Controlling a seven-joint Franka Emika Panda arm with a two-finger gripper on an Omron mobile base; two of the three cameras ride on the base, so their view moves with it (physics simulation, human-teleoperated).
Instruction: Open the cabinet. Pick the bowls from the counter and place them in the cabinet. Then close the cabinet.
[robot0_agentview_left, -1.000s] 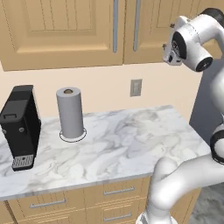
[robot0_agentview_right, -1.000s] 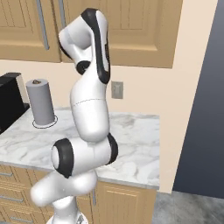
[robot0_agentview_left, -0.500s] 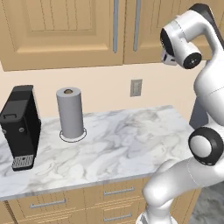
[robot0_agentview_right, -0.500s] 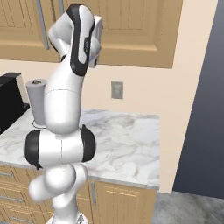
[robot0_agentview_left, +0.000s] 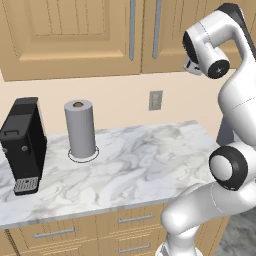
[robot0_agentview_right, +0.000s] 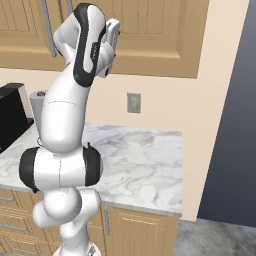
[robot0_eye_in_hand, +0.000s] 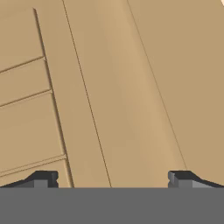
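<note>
Left base view: the cabinet (robot0_agentview_left: 75, 35) hangs shut above the desk (robot0_agentview_left: 130, 160), its two grey bar handles (robot0_agentview_left: 132, 30) running vertically either side of the door seam. My arm is raised high at the right, wrist up against the right door, so the handles lie to its left at about the same height. No bowls on the stretch of desk I see here, just a paper towel roll (robot0_agentview_left: 80, 128) and a black coffee machine (robot0_agentview_left: 24, 144) at the left.

Right base view: the hand sits close in front of the right door's lower panel; one handle (robot0_agentview_right: 48, 27) shows left of the arm. I judge the next move is a sideways reach left to that vertical bar.

Hand view: the gripper (robot0_eye_in_hand: 111, 179) faces wood at close range, fingers well apart with nothing between them. The door frame and raised panel run diagonally, so the hand is rolled relative to the door. No handle in the gap.
</note>
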